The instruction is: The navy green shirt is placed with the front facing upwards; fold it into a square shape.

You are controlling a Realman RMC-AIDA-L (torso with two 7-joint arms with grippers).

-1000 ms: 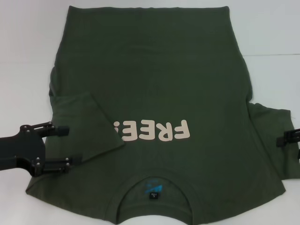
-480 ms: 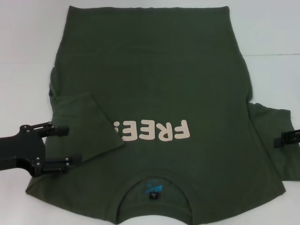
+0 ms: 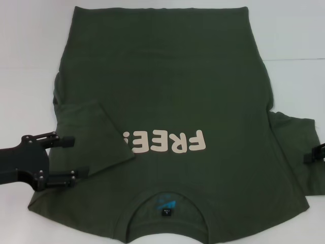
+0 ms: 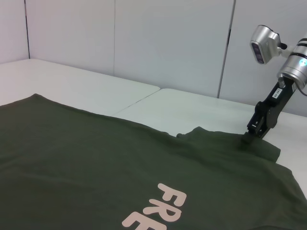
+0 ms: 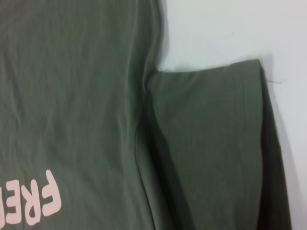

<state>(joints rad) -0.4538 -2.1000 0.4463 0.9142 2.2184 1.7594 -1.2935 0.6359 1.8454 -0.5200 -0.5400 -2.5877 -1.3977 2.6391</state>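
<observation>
White table (image 3: 30,51) showed around edges of head view, matte surface, evenly lit, no hard shadows. Faint seam (image 3: 297,59) ran across far part of table toward right edge. Left wrist view showed 2 white tabletops (image 4: 76,88) butted together, dark joint line (image 4: 139,99) between them running to far edge. Behind table stood pale grey panel wall (image 4: 168,43), split by vertical seams (image 4: 114,38) into wide panels. Light soft, diffuse. Floor and windows out of view.
</observation>
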